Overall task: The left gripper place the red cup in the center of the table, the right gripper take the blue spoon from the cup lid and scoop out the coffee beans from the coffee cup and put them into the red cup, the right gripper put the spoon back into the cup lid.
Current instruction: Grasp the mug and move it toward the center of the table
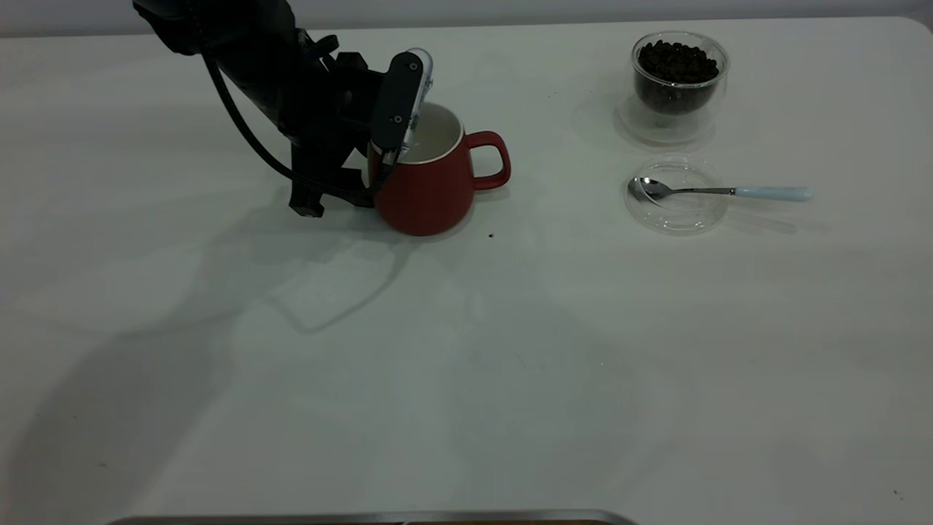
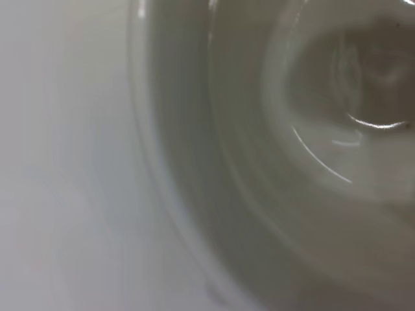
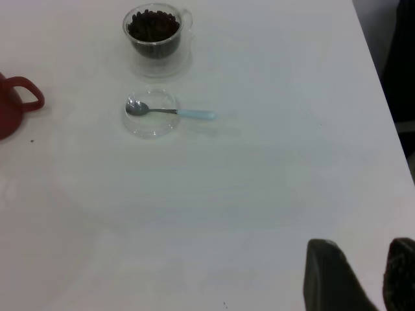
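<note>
The red cup (image 1: pixel 426 197) stands upright left of the table's (image 1: pixel 510 364) middle, handle toward the right. My left gripper (image 1: pixel 384 157) is at its left rim, open; the left wrist view shows the cup's white inside (image 2: pixel 292 162) and rim, and the table beside it. At the far right the coffee cup (image 1: pixel 679 95) holds coffee beans (image 1: pixel 678 62). In front of it lies the cup lid (image 1: pixel 678 215) with the blue spoon (image 1: pixel 729 192) across it, handle pointing right. My right gripper (image 3: pixel 362 243) hovers open and empty, far from the spoon (image 3: pixel 172 112), lid (image 3: pixel 150 126) and coffee cup (image 3: pixel 154 39).
A dark speck (image 1: pixel 490 235) lies on the table just right of the red cup's base. A metal strip (image 1: pixel 364 519) runs along the near edge. The table's right edge (image 3: pixel 379 84) has a dark space beyond it.
</note>
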`<state>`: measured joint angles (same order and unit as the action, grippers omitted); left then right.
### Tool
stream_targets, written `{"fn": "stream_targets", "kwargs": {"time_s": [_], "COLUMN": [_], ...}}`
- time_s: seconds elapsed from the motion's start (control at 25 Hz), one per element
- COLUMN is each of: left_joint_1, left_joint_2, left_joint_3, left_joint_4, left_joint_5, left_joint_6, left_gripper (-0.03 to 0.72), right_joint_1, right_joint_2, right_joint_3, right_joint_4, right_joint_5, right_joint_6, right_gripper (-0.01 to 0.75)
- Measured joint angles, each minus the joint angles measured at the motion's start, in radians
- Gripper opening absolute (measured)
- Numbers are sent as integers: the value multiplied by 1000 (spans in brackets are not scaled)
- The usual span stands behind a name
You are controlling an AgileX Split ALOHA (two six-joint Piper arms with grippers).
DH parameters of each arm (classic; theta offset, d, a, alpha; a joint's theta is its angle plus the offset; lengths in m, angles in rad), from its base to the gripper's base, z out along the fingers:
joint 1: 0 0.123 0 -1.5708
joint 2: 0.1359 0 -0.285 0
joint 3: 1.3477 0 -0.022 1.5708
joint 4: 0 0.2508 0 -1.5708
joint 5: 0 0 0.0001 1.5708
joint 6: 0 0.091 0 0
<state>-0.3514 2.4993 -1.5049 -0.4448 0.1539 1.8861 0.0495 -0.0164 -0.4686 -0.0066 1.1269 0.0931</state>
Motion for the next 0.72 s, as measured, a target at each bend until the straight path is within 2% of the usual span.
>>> {"fn": "stream_targets", "kwargs": {"time_s": [0.24, 0.48, 0.72], "left_joint_1": [7, 35, 74], "left_joint_2": [1, -20, -83], "left_joint_3": [0, 1, 1], "left_joint_4": [-101, -256, -272], "left_joint_5": [19, 131, 201], "left_joint_6": [-16, -23, -40], "left_gripper": [561, 561, 561], "right_joint_1": [0, 0, 0], "right_joint_2": [0, 0, 0], "right_joint_3": [0, 0, 0], "right_joint_4": [0, 0, 0], "right_joint_5": [0, 0, 0], "right_joint_6": [0, 0, 0], "right_gripper": [241, 241, 241]}}
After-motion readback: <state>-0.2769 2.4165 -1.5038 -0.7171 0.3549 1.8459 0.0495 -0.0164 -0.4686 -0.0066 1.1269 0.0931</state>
